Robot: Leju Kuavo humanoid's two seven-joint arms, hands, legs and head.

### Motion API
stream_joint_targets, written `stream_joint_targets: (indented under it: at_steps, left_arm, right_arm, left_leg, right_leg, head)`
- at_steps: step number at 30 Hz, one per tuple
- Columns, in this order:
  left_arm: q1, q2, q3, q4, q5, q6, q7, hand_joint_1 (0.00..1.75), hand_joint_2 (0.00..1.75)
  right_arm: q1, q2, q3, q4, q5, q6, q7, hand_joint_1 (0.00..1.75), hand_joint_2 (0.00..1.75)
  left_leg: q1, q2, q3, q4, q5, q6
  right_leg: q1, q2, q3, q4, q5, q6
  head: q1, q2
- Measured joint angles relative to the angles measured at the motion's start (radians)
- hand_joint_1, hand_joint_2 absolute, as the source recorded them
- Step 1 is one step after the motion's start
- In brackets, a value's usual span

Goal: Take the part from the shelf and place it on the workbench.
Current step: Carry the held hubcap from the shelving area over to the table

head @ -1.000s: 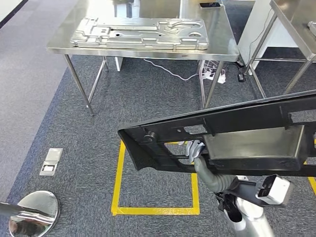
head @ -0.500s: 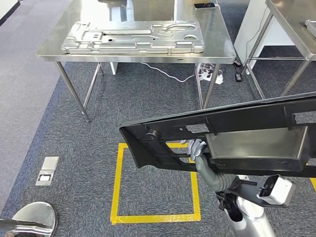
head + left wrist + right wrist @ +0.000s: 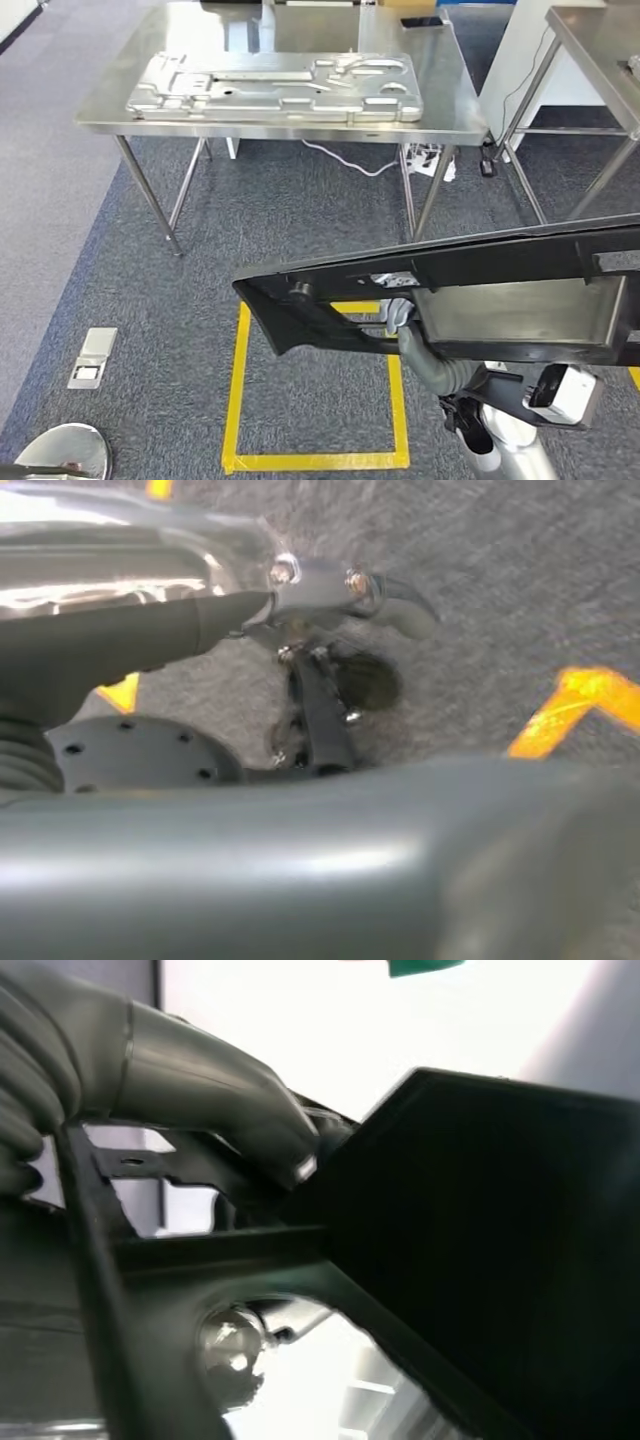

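The right hand (image 3: 398, 312) reached up from the lower right of the head view, its grey ribbed wrist bent upward and its fingers hooked through an opening in the long black part (image 3: 453, 290), grasping it from beneath; the right wrist view showed the thick grey thumb (image 3: 226, 1110) pressed against a black rib of that part. The left hand (image 3: 113, 640) appeared in the left wrist view as a grey blur over the carpet, and whether it was clenched or released could not be told. The part hung in the air above the carpet, well short of the workbench (image 3: 453, 110), touching nothing but the hand. Its long axis ran nearly level from left to right, its tapered end pointing left and slightly down, the far end running off the right edge of the head view, a shallow tray-like pocket facing up. Between the part and the workbench's near edge lay open grey carpet, with a yellow tape square (image 3: 238, 400) marked on the floor under the tapered end. A large metal panel (image 3: 275, 88) lay flat on the workbench, its length running along the near edge, leaving bare steel at the right end and along the back.
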Motion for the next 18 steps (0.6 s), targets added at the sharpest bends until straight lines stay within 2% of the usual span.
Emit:
stream_joint_targets:
  at_steps: [3, 5, 7, 8, 9, 10, 11, 13, 14, 16, 18]
  left_arm:
    - [-0.004, 0.0, 0.0, 0.0, 0.0, 0.0, 0.0, 0.0, 1.75]
    - [-0.006, 0.0, -0.001, 0.0, 0.0, 0.001, -0.001, 0.0, 1.75]
    - [-0.005, 0.0, -0.001, 0.0, 0.0, 0.001, -0.001, 0.0, 1.75]
    - [-0.003, 0.0, -0.001, 0.0, 0.0, 0.001, -0.001, 0.0, 1.75]
    - [-0.001, 0.0, -0.001, 0.0, 0.0, 0.002, 0.0, 0.0, 1.75]
    - [0.0, 0.0, -0.001, 0.0, 0.0, 0.002, 0.0, 0.0, 1.75]
    - [0.001, 0.0, -0.001, 0.0, 0.0, 0.002, 0.0, 0.0, 1.75]
    - [0.002, 0.003, -0.001, 0.0, 0.0, 0.002, 0.0, 0.0, 1.75]
    - [0.002, 0.005, -0.001, 0.0, 0.0, 0.002, 0.0, 0.0, 1.75]
    - [0.002, 0.008, -0.001, 0.0, 0.0, 0.002, 0.0, 0.0, 1.75]
    - [0.0, 0.009, -0.001, 0.0, 0.0, 0.003, -0.001, 0.0, 1.75]
  right_arm:
    - [0.002, 0.0, -0.001, -0.003, 0.0, 0.0, -0.004, 1.75, 1.75]
    - [0.002, 0.0, -0.002, -0.006, -0.001, 0.0, -0.005, 1.75, 1.75]
    - [0.002, 0.0, -0.002, -0.008, -0.002, 0.0, -0.006, 1.75, 1.75]
    - [0.003, 0.0, -0.002, -0.009, -0.002, 0.001, -0.006, 1.75, 1.75]
    - [0.004, 0.0, -0.002, -0.009, -0.002, 0.001, -0.006, 1.75, 1.75]
    - [0.005, 0.0, -0.002, -0.009, -0.002, 0.001, -0.006, 1.75, 1.75]
    - [0.005, 0.0, -0.002, -0.009, -0.002, 0.001, -0.006, 1.75, 1.75]
    - [0.005, 0.0, -0.002, -0.009, -0.002, 0.001, -0.006, 1.75, 1.75]
    - [0.005, 0.0, -0.002, -0.008, -0.002, 0.001, -0.006, 1.75, 1.75]
    - [0.006, 0.001, -0.002, -0.008, -0.002, 0.001, -0.006, 1.75, 1.75]
    - [0.007, 0.001, -0.002, -0.012, -0.002, 0.001, -0.006, 1.75, 1.75]
  left_leg:
    - [-0.001, 0.004, 0.004, -0.002, -0.009, -0.012]
    - [-0.001, 0.004, -0.022, 0.056, -0.037, -0.02]
    - [0.0, 0.004, -0.1, 0.187, -0.079, -0.024]
    - [0.0, 0.004, -0.142, 0.246, -0.089, -0.025]
    - [-0.001, 0.003, -0.172, 0.278, -0.081, -0.024]
    - [-0.002, 0.003, -0.184, 0.271, -0.05, -0.021]
    - [-0.005, 0.003, -0.18, 0.228, -0.003, -0.015]
    - [-0.015, -0.002, -0.152, 0.124, 0.083, 0.008]
    - [-0.021, -0.004, -0.142, 0.09, 0.104, 0.018]
    - [-0.029, -0.006, -0.137, 0.07, 0.108, 0.032]
    - [-0.027, -0.005, -0.116, 0.033, 0.097, 0.038]
  right_leg:
    - [-0.002, 0.006, 0.011, -0.018, -0.019, -0.017]
    - [-0.008, 0.004, 0.025, -0.022, -0.027, -0.029]
    - [-0.007, 0.003, 0.037, -0.023, -0.039, -0.036]
    - [-0.006, 0.004, 0.044, -0.023, -0.044, -0.038]
    - [-0.004, 0.005, 0.052, -0.023, -0.051, -0.039]
    - [-0.003, 0.008, 0.062, -0.023, -0.058, -0.04]
    - [-0.001, 0.01, 0.075, -0.024, -0.065, -0.04]
    - [0.002, 0.012, 0.097, -0.026, -0.081, -0.038]
    - [0.001, 0.014, 0.103, -0.028, -0.086, -0.034]
    - [-0.003, 0.016, 0.105, -0.037, -0.09, -0.025]
    - [-0.003, 0.014, 0.111, -0.047, -0.092, -0.015]
  head:
    - [0.0, 0.0]
    - [0.0, 0.0]
    - [0.0, 0.0]
    - [0.0, 0.0]
    - [0.0, 0.0]
    - [0.0, 0.0]
    - [0.0, 0.0]
    - [0.0, 0.0]
    - [0.0, 0.0]
    - [-0.001, 0.0]
    - [-0.001, 0.0]
